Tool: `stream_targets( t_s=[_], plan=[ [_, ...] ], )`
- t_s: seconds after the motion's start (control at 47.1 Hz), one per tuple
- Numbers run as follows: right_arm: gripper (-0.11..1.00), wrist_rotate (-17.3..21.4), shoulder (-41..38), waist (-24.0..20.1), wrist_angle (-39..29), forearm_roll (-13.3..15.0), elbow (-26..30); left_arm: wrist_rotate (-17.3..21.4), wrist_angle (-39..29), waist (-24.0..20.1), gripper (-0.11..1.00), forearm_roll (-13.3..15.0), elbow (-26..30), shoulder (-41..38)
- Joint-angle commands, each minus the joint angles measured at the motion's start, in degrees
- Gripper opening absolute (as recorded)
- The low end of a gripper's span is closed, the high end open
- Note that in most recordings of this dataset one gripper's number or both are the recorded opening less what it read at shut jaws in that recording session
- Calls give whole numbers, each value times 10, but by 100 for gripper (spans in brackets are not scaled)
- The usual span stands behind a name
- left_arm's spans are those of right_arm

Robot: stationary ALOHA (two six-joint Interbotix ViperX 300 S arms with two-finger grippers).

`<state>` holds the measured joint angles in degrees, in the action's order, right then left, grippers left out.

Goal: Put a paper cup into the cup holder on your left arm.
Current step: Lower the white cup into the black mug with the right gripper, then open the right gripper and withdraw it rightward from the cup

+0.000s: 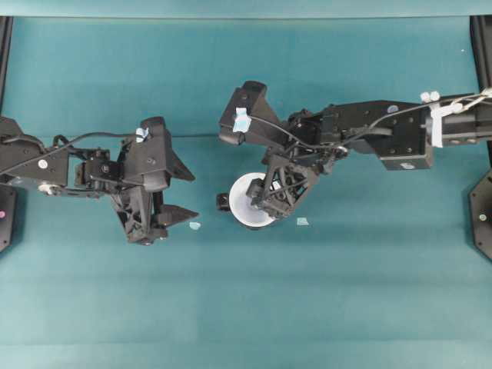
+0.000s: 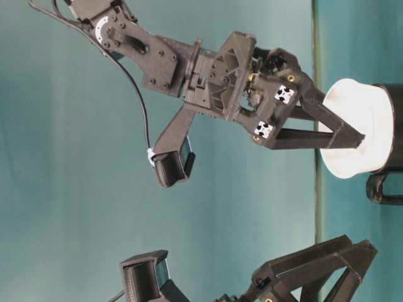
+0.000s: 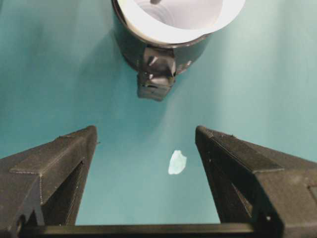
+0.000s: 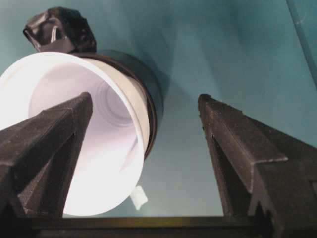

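The cup [image 4: 89,144] is sitting in the holder [image 3: 163,54], apparently seated; right claw [image 4: 143,148] is standing released astride its rim, left claw [image 3: 143,173] gaping idle nearby.

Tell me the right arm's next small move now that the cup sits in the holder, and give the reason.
Probably lift the right gripper straight up and away. The paper cup already sits nested in the black cup holder, and the jaws stand open, one finger over the cup's mouth and the other outside its wall. A sideways pull could catch the rim and tip the cup.
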<state>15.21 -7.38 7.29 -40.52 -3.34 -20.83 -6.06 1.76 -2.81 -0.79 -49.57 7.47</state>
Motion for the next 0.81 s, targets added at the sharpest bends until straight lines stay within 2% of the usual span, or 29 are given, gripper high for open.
stream_targets(
  t_s=[0.0, 0.361, 0.785],
  plan=[
    [81, 4, 23, -2, 2, 1, 4, -1, 4, 1, 86, -2, 11, 3],
    [81, -2, 69, -12, -1, 3, -5, -1, 4, 1, 86, -2, 11, 2],
    [82, -10, 128, -28, 34, 14, -65, -1, 7, 2, 86, -2, 11, 2]
  ],
)
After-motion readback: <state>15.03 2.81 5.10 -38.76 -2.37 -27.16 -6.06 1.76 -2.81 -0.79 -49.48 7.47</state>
